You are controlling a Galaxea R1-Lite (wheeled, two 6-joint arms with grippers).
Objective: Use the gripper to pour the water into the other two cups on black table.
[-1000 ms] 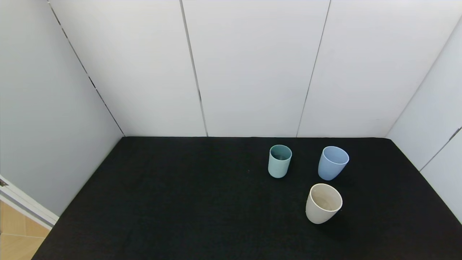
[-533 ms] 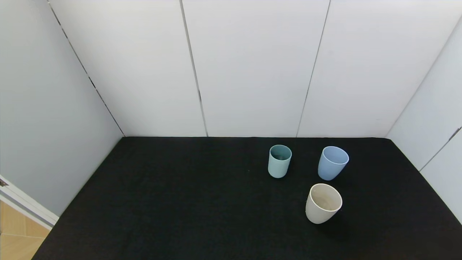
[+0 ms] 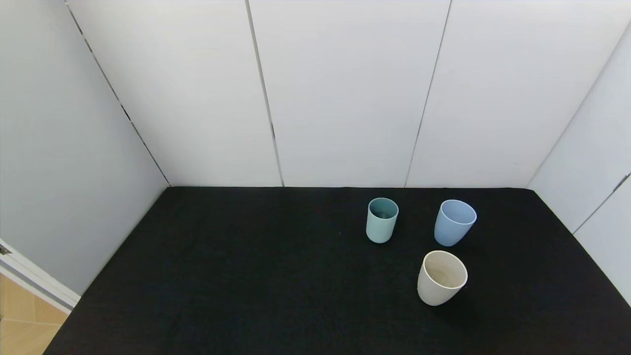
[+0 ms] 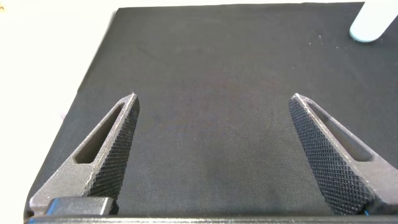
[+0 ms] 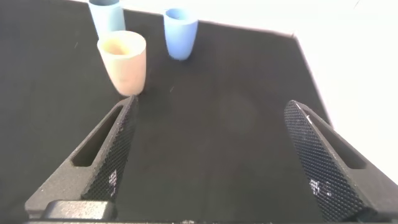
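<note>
Three cups stand upright on the black table (image 3: pixel 246 276), right of its middle. The teal-green cup (image 3: pixel 382 220) is the farthest left. The light blue cup (image 3: pixel 454 222) is to its right. The cream-beige cup (image 3: pixel 441 277) is nearest me. Water cannot be made out in any cup. Neither arm shows in the head view. My right gripper (image 5: pixel 211 109) is open and empty over bare cloth, well short of the cream cup (image 5: pixel 124 61), the blue cup (image 5: pixel 180 32) and the teal cup (image 5: pixel 107 14). My left gripper (image 4: pixel 212 101) is open and empty over bare table.
White panel walls close the table at the back and on both sides. A pale cup base (image 4: pixel 373 25) shows far off in the left wrist view. Wooden floor (image 3: pixel 19 325) shows past the table's left front corner.
</note>
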